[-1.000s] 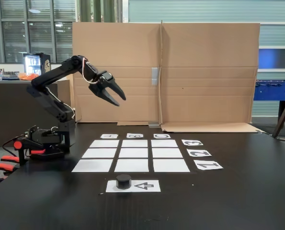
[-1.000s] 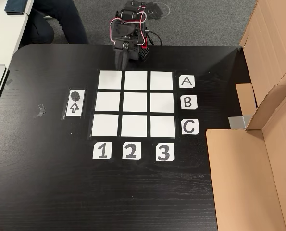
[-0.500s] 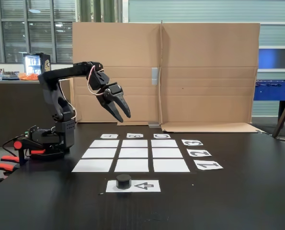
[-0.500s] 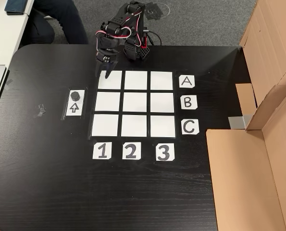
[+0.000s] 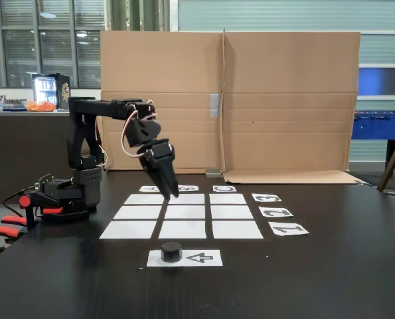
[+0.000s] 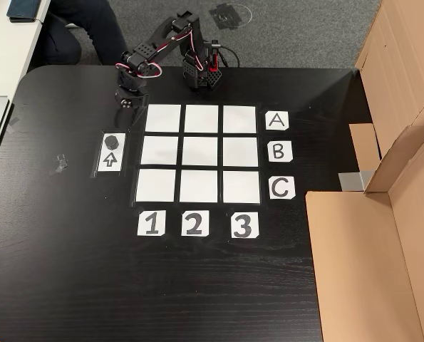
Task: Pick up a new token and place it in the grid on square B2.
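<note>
The token [image 5: 171, 251] [image 6: 112, 140], a small black puck, sits on the end of a white sheet printed with an arrow [image 5: 198, 258] [image 6: 110, 159], just outside the grid [image 5: 137, 212] [image 6: 163, 118]. Square B2 [image 5: 186, 212] [image 6: 200, 151], the centre sheet, is bare. My gripper [image 5: 171, 193] [image 6: 121, 121] points steeply down, hanging in the air between the grid's corner sheet and the token. It stays above and short of the token, its fingers a little apart with nothing between them.
The arm's base [image 5: 68, 196] [image 6: 199, 71] stands at the table edge beside row A. Labels A, B, C [image 6: 278, 151] and 1, 2, 3 [image 6: 193, 224] edge the grid. A cardboard wall [image 5: 250, 100] [image 6: 383, 214] borders the table. A person's legs [image 6: 90, 28] show beyond the table.
The arm has swung from over the row-A side toward the arrow sheet and stretched out. The gripper has dropped lower and tipped down. The token has not moved.
</note>
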Robot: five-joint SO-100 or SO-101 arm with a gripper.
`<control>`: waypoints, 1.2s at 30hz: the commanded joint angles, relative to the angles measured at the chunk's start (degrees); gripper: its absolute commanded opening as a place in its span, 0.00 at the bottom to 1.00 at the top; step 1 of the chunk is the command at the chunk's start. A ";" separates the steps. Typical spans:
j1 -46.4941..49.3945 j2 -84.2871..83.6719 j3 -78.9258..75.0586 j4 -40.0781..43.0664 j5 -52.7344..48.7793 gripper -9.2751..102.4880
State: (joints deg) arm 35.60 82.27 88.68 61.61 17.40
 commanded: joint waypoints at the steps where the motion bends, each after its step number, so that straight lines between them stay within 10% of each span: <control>1: 1.76 -2.64 -4.83 0.09 -0.35 0.25; 36: 4.04 -21.27 -17.93 -0.26 -0.35 0.38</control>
State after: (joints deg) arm 39.02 60.82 72.95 61.61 17.40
